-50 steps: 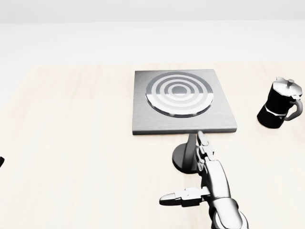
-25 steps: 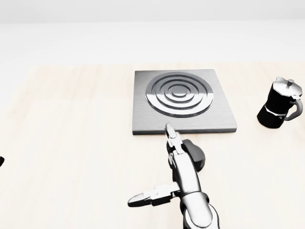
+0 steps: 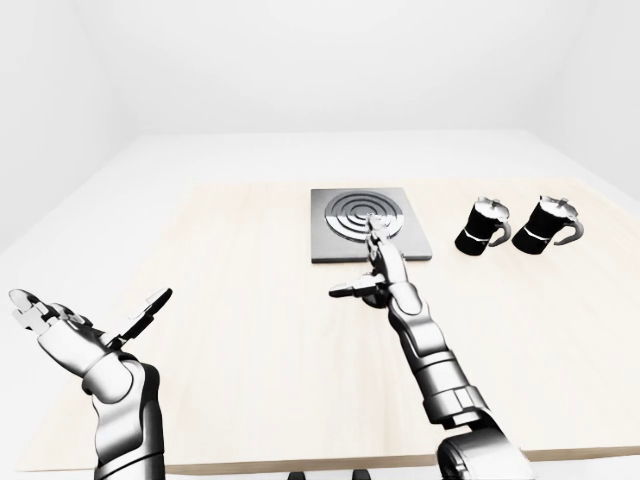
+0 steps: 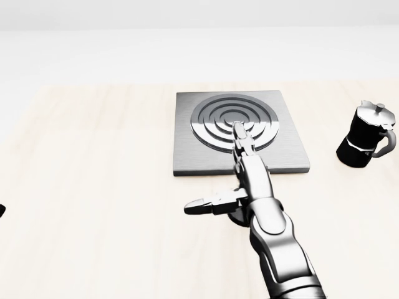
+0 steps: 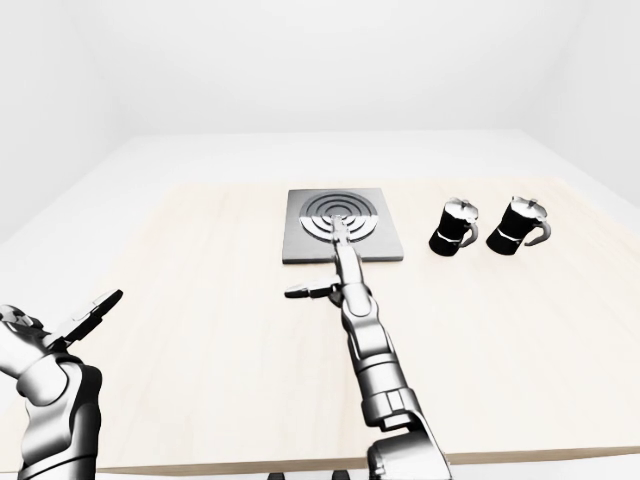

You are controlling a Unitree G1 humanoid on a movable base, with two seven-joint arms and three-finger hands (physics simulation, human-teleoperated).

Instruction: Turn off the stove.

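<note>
The stove [image 4: 287,146] is a square grey plate with a ringed burner [image 4: 215,121] on the light wooden table. Its dark round knob [image 4: 235,217] sits just below the stove's lower edge and is mostly hidden under my right hand. My right hand [image 4: 218,173] is open. Its long fingers [image 4: 240,136] stretch over the stove's lower edge onto the burner, and the thumb [image 4: 201,206] points left. My left hand [image 3: 90,306] is open, palm down, low at the left of the left-eye view, far from the stove.
Two black moka pots [image 3: 483,225] [image 3: 545,222] stand on the table to the right of the stove. One of them shows at the right edge of the head view [image 4: 365,137]. The table's near edge [image 3: 300,465] runs along the bottom.
My right hand has swung left off the knob, then reached up over the stove's lower edge onto the burner. The burner rings look darker than one second ago.
</note>
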